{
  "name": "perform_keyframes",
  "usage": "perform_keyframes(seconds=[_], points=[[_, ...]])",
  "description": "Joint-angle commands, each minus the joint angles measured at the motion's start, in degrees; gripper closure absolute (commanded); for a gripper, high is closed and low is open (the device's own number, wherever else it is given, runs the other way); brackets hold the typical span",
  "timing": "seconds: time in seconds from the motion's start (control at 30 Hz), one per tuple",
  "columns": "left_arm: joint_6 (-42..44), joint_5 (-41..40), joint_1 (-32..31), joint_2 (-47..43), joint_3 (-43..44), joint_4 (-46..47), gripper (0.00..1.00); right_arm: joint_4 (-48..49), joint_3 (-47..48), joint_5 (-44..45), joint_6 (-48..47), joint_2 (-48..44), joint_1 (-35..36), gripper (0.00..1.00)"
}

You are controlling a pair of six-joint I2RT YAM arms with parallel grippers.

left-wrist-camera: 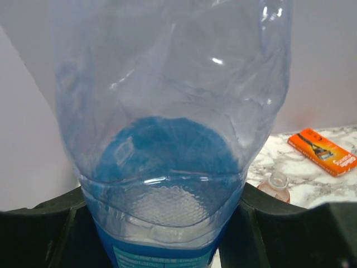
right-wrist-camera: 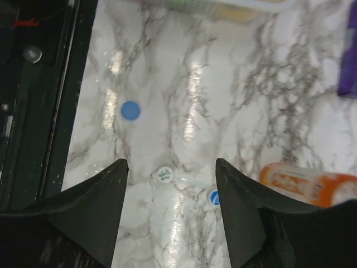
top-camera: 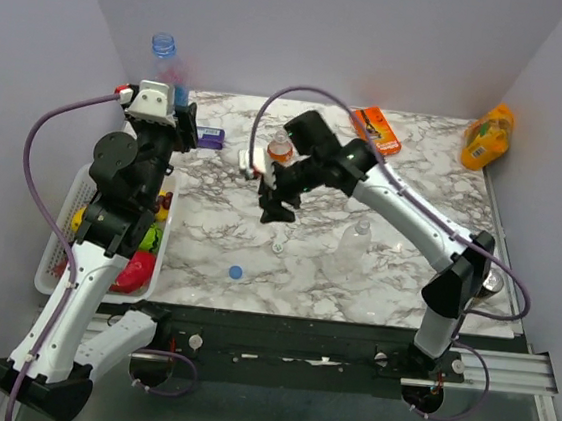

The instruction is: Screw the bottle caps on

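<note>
The white-and-grey marbled bench (top-camera: 405, 274) carries most of the things. A clear plastic bottle with a blue label (top-camera: 168, 63) is held up off the bench at the far left. It is clenched low on its body between the fingers of the left hand (top-camera: 179, 107), and in the left wrist view it fills the space between the two black fingers.

A small clear bottle of orange liquid (top-camera: 280, 150) is stood near the middle of the far side, just beside the right arm's wrist. An all-clear plastic bottle (top-camera: 356, 241) is stood on the bench toward the near right.

The right hand (right-wrist-camera: 170, 164) is hung over the middle of the bench, released, with its fingers spread and nothing between them. Three small round caps are laid on the marble below it. A solid blue cap (right-wrist-camera: 130, 110) lies nearest the front edge. A whitish cap (right-wrist-camera: 164, 174) is seen between the fingers from the wrist. A second blue cap (right-wrist-camera: 215, 196) is partly hidden by one finger.
</note>
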Motion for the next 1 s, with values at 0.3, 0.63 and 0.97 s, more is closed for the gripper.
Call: perform_keyframes(seconds=[0.3, 0.63, 0.97], points=[[-8.5, 7.7, 3.8, -7.5, -2.2, -1.8, 1.00, 4.2, -6.4, 9.0, -8.5, 16.0, 12.4, 0.30], [-8.9, 8.7, 4.5, -8.8, -4.7, -2.5, 1.00, 8.7, -5.5, 9.7, -8.5, 23.1, 14.9, 0.34], [-9.3, 8.6, 4.9, -8.6, -6.0, -2.6, 1.00, 7.0, -6.0, 7.0, -11.8, 25.0, 16.6, 0.34]])
